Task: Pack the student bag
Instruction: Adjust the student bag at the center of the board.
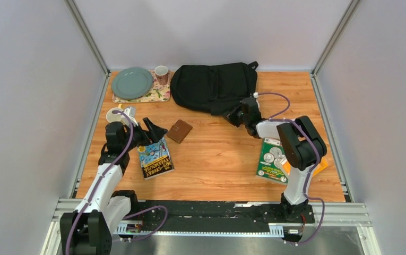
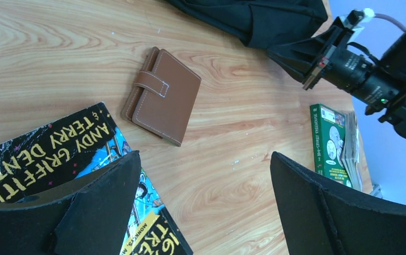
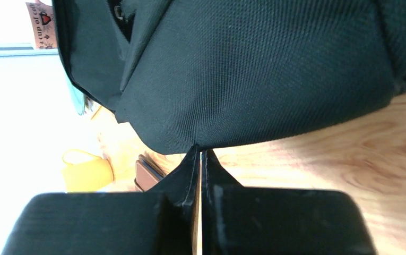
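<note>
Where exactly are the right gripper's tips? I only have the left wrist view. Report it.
Observer: The right wrist view shows the right gripper shut, its tips at the lower edge of the student bag. I cannot tell whether any fabric is caught.
Operator: Now tell me what sits to the left of the bag.
Observer: In the top view, a grey-green plate and a mug sit on a floral tray, just left of the bag.
</note>
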